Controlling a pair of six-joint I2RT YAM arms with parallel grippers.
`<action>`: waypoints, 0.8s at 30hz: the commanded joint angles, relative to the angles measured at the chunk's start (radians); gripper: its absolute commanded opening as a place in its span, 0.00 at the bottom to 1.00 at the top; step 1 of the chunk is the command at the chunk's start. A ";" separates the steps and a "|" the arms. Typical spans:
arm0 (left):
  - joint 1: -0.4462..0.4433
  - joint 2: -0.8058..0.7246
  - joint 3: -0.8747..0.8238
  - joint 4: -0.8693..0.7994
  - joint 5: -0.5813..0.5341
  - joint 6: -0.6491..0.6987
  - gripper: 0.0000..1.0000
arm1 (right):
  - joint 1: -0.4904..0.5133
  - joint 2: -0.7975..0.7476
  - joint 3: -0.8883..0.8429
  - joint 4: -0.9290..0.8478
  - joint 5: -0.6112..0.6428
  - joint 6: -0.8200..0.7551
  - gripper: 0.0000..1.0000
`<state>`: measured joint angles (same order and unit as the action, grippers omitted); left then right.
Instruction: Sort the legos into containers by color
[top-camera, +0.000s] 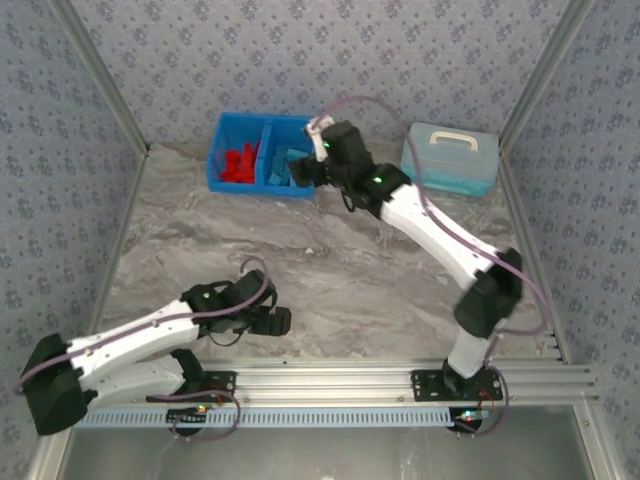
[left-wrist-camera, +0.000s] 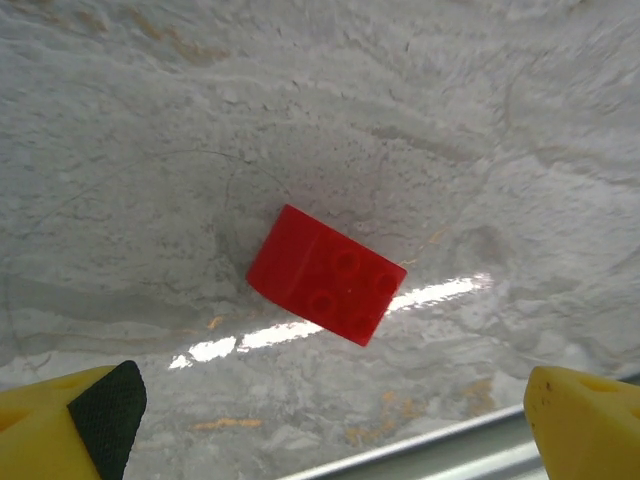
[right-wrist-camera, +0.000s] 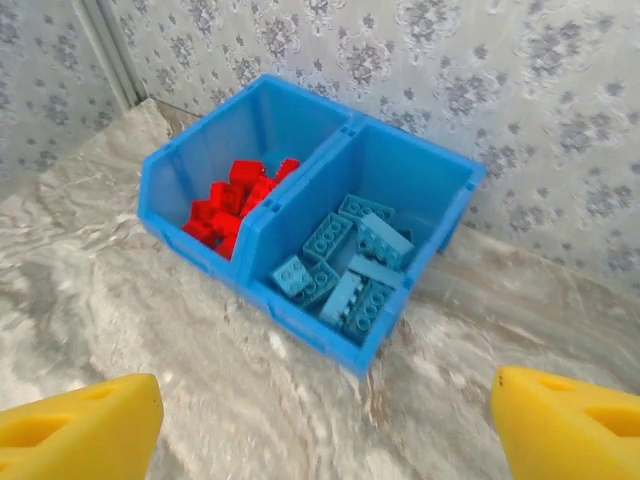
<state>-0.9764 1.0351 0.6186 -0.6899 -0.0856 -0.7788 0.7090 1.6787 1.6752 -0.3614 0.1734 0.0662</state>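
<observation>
- Bin (top-camera: 232, 186) sits at far side of table (top-camera: 350, 270), left of centre. Teal box (top-camera: 450, 158) is to its right, not part of the job.
- Left compartment (right-wrist-camera: 215, 130) holds a pile of red legos (right-wrist-camera: 232, 203). Right compartment (right-wrist-camera: 420, 175) holds blue legos (right-wrist-camera: 350, 268), loosely heaped. Colours look unmixed as far as right wrist view shows.
- One red brick (left-wrist-camera: 328, 288) lies loose on table, studs up, turned diagonal in left wrist view. It's at near side, left of centre, well apart from bin.
- Left gripper (left-wrist-camera: 335, 425) hovers over that brick. Its fingers (left-wrist-camera: 95, 420) are spread wide w/ a gap either side of the brick. They aren't touching it and hold nothing.
- Right gripper (right-wrist-camera: 320, 425) hangs by near edge of bin, on right-compartment side in top view. Its fingers (right-wrist-camera: 575, 420) are wide apart and empty.
- Progress, my read: nearly done. Both colours are mostly binned, and the red brick looks like the only stray.
- Left to do, prob.: drop left gripper onto the brick, close on it, carry it across to far-left compartment, release over the red pile.
- Watch: brick sits skewed vs. fingers, so wrist may need a twist or the grip could slip. Long reach to bin for left arm, w/ right arm moving close by there.
</observation>
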 joint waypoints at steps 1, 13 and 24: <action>-0.041 0.136 0.007 0.111 -0.083 0.062 0.99 | -0.003 -0.105 -0.204 0.079 -0.027 0.021 0.94; -0.074 0.400 -0.005 0.245 -0.124 0.082 0.78 | -0.010 -0.264 -0.400 0.026 0.000 0.075 0.96; -0.077 0.295 -0.050 0.215 -0.146 0.021 0.46 | -0.010 -0.208 -0.341 0.022 -0.008 0.101 0.96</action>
<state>-1.0603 1.3361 0.6067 -0.4740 -0.2092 -0.7269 0.7044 1.4616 1.3022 -0.3389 0.1608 0.1387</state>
